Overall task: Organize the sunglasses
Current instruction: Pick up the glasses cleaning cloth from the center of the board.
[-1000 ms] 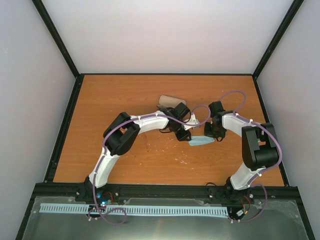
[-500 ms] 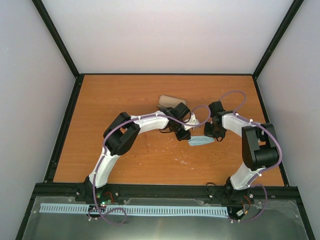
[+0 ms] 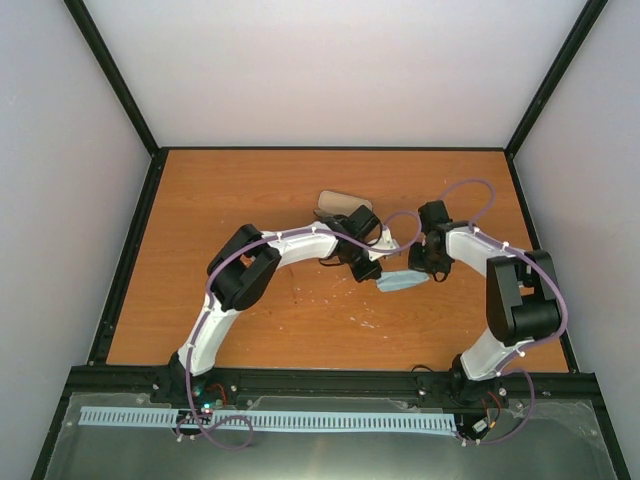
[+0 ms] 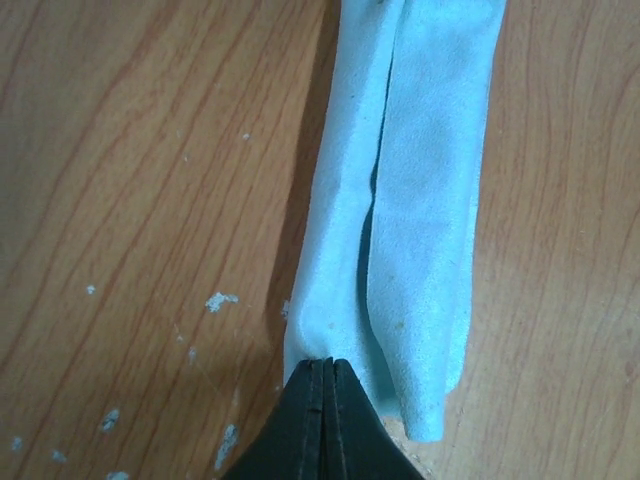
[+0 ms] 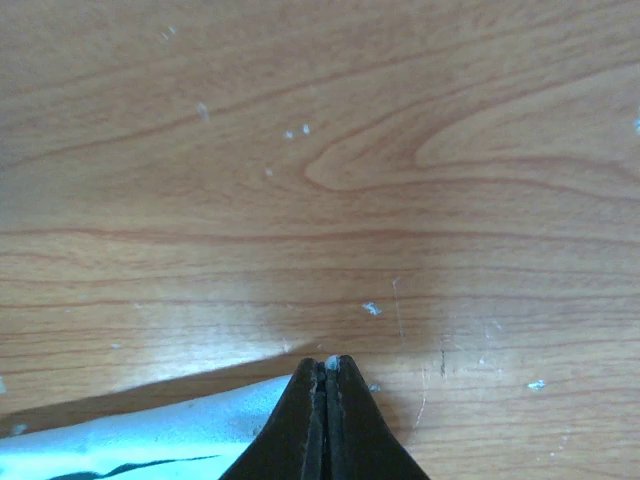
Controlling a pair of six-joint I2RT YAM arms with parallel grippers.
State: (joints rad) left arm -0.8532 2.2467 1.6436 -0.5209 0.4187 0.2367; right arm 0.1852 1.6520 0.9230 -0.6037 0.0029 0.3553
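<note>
The sunglasses show plainly in no view; a thin dark line in the light blue cloth (image 5: 130, 445) may be one arm, so they perhaps lie wrapped inside. The left hand (image 4: 325, 385) is clenched on one end of the folded cloth, and the right hand (image 5: 325, 385) is pinched shut on the other. To do this step well, I judge both should move together, keeping the fold taut without tugging it open. The wooden bench (image 3: 250, 190) is paint-flecked, the tan case (image 3: 338, 202) lies behind the arms, and pale walls surround it.
</note>
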